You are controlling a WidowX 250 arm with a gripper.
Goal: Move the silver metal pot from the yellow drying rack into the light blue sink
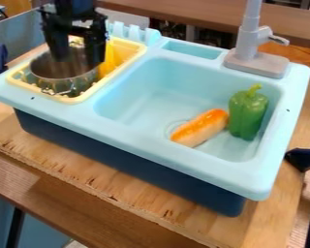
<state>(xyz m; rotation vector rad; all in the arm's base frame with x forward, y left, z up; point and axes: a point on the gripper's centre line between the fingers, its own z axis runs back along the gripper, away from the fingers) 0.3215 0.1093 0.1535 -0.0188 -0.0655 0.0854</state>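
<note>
My black hand hangs at upper left over a round metal pot, its two fingers apart and pointing down at the mouth. The pot sits inside a pale-yellow rack, whose raised rim surrounds it; a bright yellow item stands just beside it, on the side toward the basin. To the right, I see the light-blue toy sink holding two pieces of toy food: a green pepper near the right wall and, at its left side, an orange-topped, tan-sided roll lying at a slant by the drain. The gray faucet rises at the back right corner, well apart from my hand. The sink's dark-blue base rests on a wooden tabletop, and a dark-blue object juts in at the right edge.
</note>
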